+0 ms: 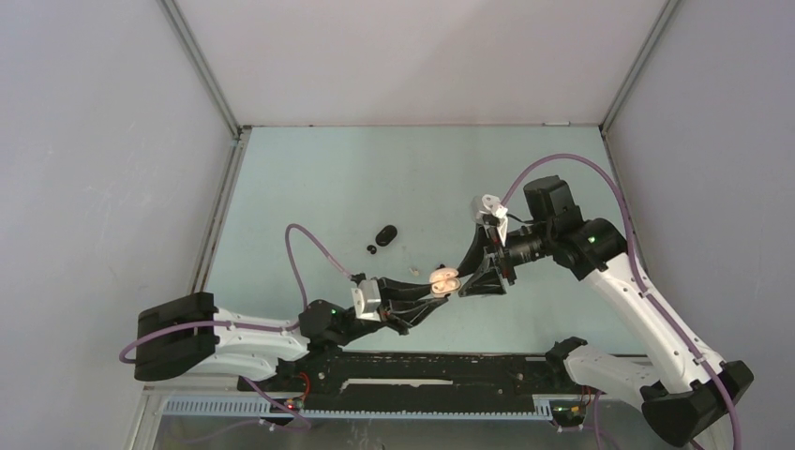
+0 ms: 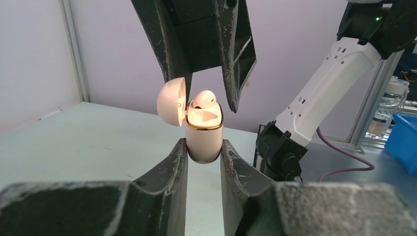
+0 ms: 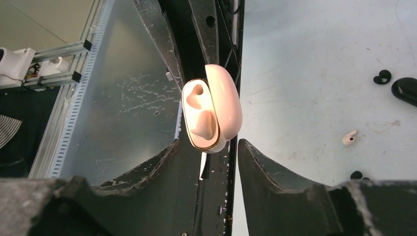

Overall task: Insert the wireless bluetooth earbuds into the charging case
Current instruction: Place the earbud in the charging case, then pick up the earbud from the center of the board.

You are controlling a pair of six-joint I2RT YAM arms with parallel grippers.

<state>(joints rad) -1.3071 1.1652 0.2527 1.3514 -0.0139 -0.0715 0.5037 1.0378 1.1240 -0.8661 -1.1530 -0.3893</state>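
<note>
The cream case (image 2: 204,140) stands upright at the centre of the left wrist view. Its long axis is vertical, its gold-rimmed mouth faces up, and its lid (image 2: 171,101) is swung out to the left. The left gripper (image 2: 204,147) is clamped on the lower body of the case, one finger on each side, holding it above the table (image 1: 328,169). In the right wrist view the oval mouth runs top to bottom of the frame. A white bud (image 3: 204,125) sits in the lower socket, and the upper socket looks hollow. From the side, the rounded top of that bud shows above the rim. The right gripper (image 2: 209,102) comes down from the top of the left wrist view. Its fingers are spread to either side of the mouth and grip nothing; the left fingertip is just beside the lid. In the top view the two grippers meet at the case near the middle of the frame. On the table, at the right of the right wrist view, lie a loose white bud (image 3: 349,137), a black bud (image 3: 382,76) beside the black case (image 3: 405,90) at the upper right edge, and a second black bud (image 3: 356,174) lower down. All are well apart from the cream case.
</note>
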